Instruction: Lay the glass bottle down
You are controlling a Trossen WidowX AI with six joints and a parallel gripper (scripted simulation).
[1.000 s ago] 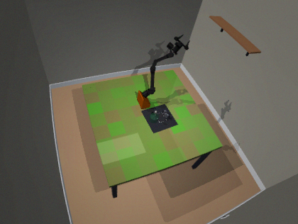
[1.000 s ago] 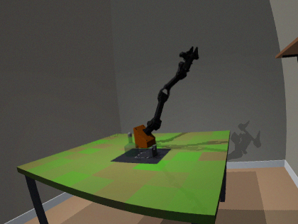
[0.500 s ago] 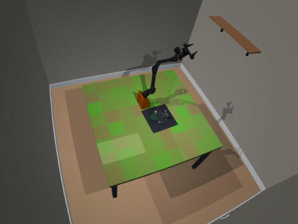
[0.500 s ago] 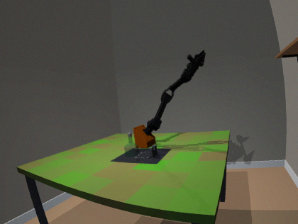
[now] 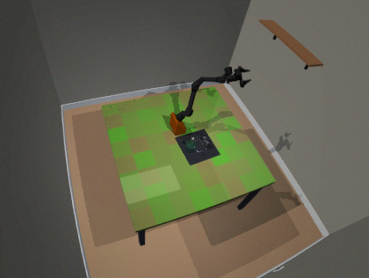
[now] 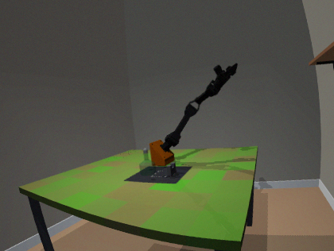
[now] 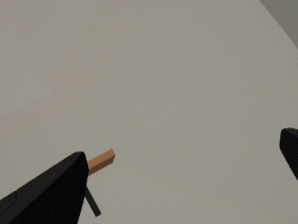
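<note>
The greenish see-through glass bottle [image 5: 190,144] [image 6: 145,164] stands upright near the orange arm base, at the left edge of the dark mat [image 5: 193,160] [image 6: 137,179]. The small grey rest [image 5: 206,142] [image 6: 172,170] stands on the mat to the right of the bottle; its U shape is too small to make out. The dashed outline [image 5: 198,151] [image 6: 153,176] shows faintly between them. My gripper [image 5: 249,76] [image 6: 235,67] [image 7: 184,149] is open and empty, high above the table and far up to the right of the bottle. Neither bottle nor rest shows in the wrist view.
The orange arm base [image 5: 177,124] [image 6: 160,152] stands just behind the mat on the green patchwork table [image 5: 154,211] [image 6: 91,198]. A brown wall shelf [image 5: 290,41] [image 6: 327,55] is on the right wall; its end [image 7: 102,161] shows beside a finger in the wrist view.
</note>
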